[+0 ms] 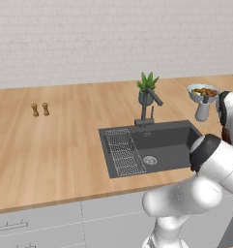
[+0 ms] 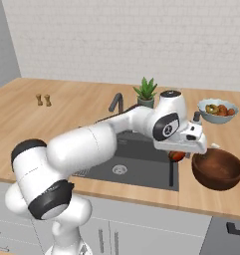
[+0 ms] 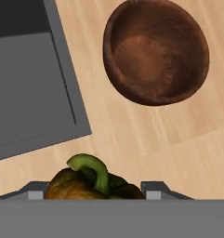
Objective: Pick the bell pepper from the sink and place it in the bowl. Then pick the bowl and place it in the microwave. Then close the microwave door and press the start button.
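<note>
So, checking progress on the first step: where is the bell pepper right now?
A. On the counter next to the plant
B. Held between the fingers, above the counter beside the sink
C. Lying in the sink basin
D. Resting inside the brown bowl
B: in the hand view the bell pepper sits between the fingers, over wood counter, with the bowl empty ahead.

Base views flank the sink (image 1: 152, 145), hand view downward, perhaps close

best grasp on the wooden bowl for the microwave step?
Pinch the rim of the bowl, probably from above at its sink-facing side: the smooth round sides give no hold and it sits upright and empty on the counter. The gripper holds the bell pepper, so drop that in first.
</note>
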You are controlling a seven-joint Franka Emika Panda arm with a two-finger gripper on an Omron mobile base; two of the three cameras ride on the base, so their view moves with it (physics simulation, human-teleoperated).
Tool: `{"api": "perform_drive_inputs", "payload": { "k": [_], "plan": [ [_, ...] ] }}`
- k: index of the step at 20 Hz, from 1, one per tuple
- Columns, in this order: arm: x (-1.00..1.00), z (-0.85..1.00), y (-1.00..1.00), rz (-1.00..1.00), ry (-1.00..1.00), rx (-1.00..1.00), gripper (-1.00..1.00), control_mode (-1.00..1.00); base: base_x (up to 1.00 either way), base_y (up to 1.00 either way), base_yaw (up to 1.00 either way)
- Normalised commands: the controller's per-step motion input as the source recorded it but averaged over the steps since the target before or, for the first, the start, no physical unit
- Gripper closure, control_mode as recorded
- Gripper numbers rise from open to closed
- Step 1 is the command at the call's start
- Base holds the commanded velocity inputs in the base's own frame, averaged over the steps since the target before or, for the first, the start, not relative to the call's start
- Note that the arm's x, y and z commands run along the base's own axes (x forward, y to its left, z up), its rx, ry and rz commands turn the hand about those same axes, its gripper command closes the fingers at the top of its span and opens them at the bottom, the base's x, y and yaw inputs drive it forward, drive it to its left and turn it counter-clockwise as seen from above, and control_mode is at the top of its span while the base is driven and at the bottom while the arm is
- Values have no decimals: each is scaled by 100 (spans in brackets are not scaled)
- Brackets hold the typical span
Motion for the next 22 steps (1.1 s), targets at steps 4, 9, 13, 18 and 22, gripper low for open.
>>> {"api": "perform_drive_inputs", "payload": {
  "k": [4, 9, 13, 18, 22],
  "plan": [
    [0, -1, -70, 0, 0, 4, 100, -100, 0, 0, 0],
    [20, -7, -62, 0, 0, 3, 100, -100, 0, 0, 0],
    [32, -9, -52, 0, 0, 4, 100, -100, 0, 0, 0],
    [24, -7, -25, 0, 0, 0, 100, -100, 0, 0, 0],
    [10, 0, 0, -4, -3, 0, 100, -100, 0, 0, 0]
  ]
}}
